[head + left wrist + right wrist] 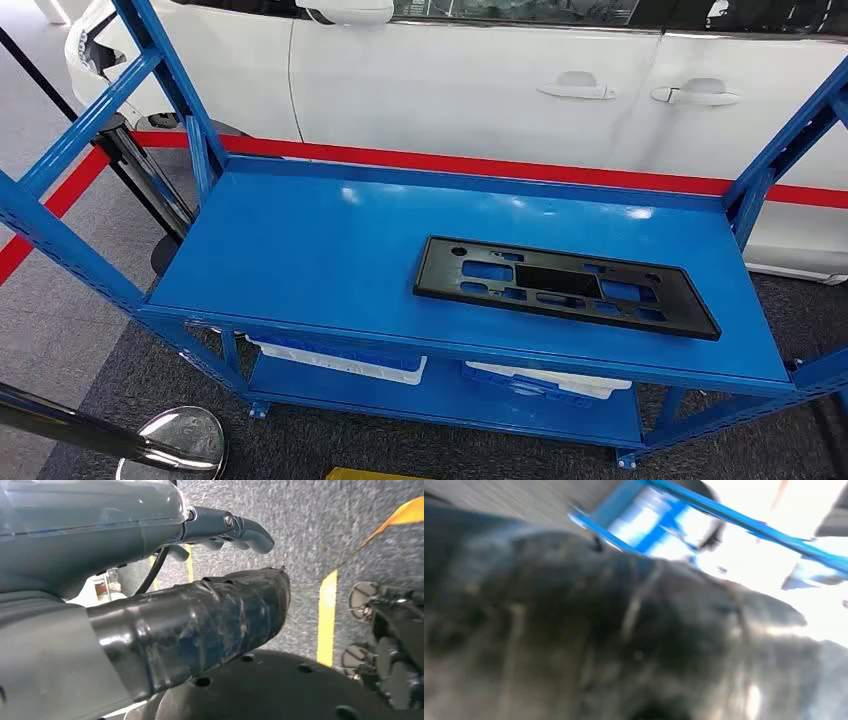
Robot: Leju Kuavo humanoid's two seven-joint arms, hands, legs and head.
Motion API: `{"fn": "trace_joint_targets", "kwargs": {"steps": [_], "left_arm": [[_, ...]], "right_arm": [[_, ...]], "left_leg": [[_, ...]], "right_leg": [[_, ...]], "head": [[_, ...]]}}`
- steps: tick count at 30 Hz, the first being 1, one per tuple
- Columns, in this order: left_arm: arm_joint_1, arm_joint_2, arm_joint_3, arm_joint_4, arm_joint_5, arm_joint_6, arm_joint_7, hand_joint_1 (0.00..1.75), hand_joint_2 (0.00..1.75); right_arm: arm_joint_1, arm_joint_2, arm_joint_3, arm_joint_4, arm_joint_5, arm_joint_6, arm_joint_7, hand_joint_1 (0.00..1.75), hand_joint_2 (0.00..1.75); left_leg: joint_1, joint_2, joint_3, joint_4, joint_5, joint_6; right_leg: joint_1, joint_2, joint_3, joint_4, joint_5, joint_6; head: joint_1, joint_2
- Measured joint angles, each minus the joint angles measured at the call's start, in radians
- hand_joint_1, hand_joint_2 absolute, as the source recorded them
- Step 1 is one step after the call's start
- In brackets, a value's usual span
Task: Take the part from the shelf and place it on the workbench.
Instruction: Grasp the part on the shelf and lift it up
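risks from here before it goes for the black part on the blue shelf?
1. The black part lies flat on the blue shelf, so fingers may struggle to get under it and could push it toward the front edge.
2. The blue uprights flank the shelf; an arm coming in could clip one.
3. The right hand is a dark blur, so its finger state cannot be checked.
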Motion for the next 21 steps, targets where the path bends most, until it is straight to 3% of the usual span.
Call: {"fn": "trace_joint_targets", "kwargs": {"steps": [2, 7, 13, 21], "left_arm": [[-0.001, 0.0, -0.002, 0.0, 0.005, -0.001, 0.0, 0.0, 0.0], [-0.005, -0.003, -0.021, 0.0, 0.018, -0.01, -0.008, 0.0, 0.0], [-0.006, -0.003, -0.045, -0.001, 0.026, -0.026, -0.006, 0.0, 0.0], [-0.005, -0.003, -0.072, -0.006, 0.036, -0.037, 0.024, 0.0, 0.0]], "right_arm": [[0.026, 0.005, 0.039, -0.054, 0.069, -0.047, -0.018, 0.0, 0.0], [0.105, 0.009, 0.28, -0.261, 0.344, -0.273, -0.043, 0.0, 0.0], [0.139, -0.007, 0.394, -0.353, 0.358, -0.291, -0.04, 0.0, 0.0], [0.176, -0.076, 0.499, -0.354, 0.356, -0.291, -0.04, 0.0, 0.0]], "left_leg": [[0.0, 0.0, -0.002, 0.0, 0.0, 0.0], [0.0, 0.002, 0.0, 0.0, -0.001, -0.001], [0.0, 0.002, 0.002, 0.0, 0.0, -0.001], [-0.001, 0.002, 0.002, 0.0, -0.001, 0.0]], "right_leg": [[0.0, 0.0, 0.0, 0.0, 0.0, 0.0], [0.0, 0.001, -0.001, 0.001, -0.001, -0.001], [0.0, 0.001, 0.0, 0.001, -0.001, -0.001], [-0.001, 0.001, -0.001, 0.001, -0.001, -0.001]], "head": [[0.0, 0.0], [0.0, 0.0], [0.0, 0.0], [0.0, 0.0]]}}
